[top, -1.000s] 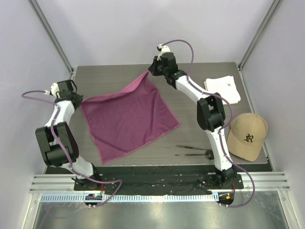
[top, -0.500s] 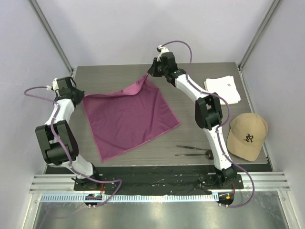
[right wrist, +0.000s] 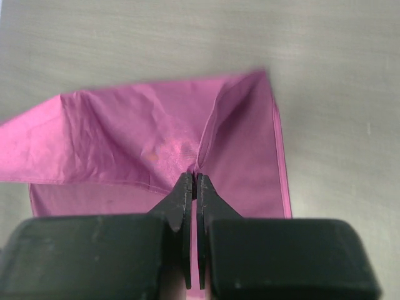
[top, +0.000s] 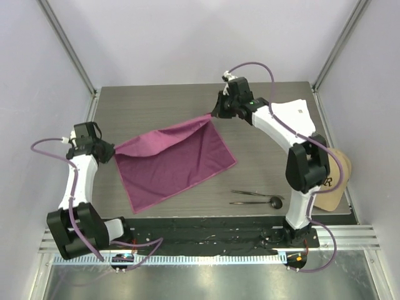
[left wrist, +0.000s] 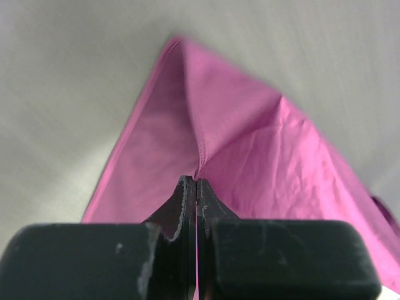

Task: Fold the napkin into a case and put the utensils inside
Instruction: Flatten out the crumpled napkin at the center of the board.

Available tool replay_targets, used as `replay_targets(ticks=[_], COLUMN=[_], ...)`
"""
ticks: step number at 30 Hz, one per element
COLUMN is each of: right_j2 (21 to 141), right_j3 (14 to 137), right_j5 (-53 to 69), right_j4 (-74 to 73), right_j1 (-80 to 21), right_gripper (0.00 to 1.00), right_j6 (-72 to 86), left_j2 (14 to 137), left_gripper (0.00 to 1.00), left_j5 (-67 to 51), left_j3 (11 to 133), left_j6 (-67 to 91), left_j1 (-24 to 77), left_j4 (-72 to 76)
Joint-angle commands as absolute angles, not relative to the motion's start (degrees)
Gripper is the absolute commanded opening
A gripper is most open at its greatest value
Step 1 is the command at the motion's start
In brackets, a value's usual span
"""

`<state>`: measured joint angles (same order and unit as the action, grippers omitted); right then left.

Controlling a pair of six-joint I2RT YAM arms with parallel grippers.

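The magenta-purple napkin (top: 172, 162) lies partly on the table, its far edge lifted and folding toward the near edge. My left gripper (top: 112, 152) is shut on the napkin's far left corner (left wrist: 206, 131). My right gripper (top: 212, 115) is shut on the far right corner (right wrist: 206, 137). Both wrist views show the cloth pinched between closed jaws. The two dark utensils (top: 256, 197) lie side by side on the table near the right arm's base, the spoon's round head (top: 274, 201) at their right end.
A folded white cloth (top: 300, 114) lies at the back right, partly under the right arm. A tan cap (top: 334, 181) sits at the right edge behind the right arm. Grey walls and metal posts enclose the table (top: 150, 103).
Both grippers have carried the napkin's far edge toward the near side and to the right. The flat square has become a shorter, half-folded shape.
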<state>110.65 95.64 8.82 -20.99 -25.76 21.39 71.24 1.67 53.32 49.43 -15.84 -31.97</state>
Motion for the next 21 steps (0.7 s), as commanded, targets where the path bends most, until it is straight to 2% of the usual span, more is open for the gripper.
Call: replay_targets(ticks=[1,6,10,12,17,21], right_j2=[101.4,94.1,89.3,88.3,85.8,86.7], right_j3=[86.0,75.1,69.6,67.2,63.6,62.9], right_j5=[8.6,7.5,6.2,5.3,4.1,4.1], right_j4=[-23.1,-22.7,-22.4,-22.4,-22.6,-22.4], right_j1=[-25.6,-25.7,-25.7,-25.6,-25.7,-25.6], right_gripper=[0.01,0.01,0.01,0.01,0.01,0.01], right_j6=[22.8,22.4,21.6,21.2,20.5,20.4], left_j2=[64.9,56.8,52.5,52.3,52.7,52.6], left_gripper=[0.00,0.00,0.00,0.00,0.00,0.00], left_j5=[1.0,4.3,0.4,-1.5,3.8,3.9], left_j3=[50.2,45.6,40.8,39.1,40.2,39.8], left_j6=[50.2,50.2,54.0,54.3,55.2,56.5], left_j1=[-15.9,-16.0,-16.0,-16.0,-16.0,-15.9], left_j4=[-43.0,-47.1,-47.9,-48.1,-53.3,-53.6])
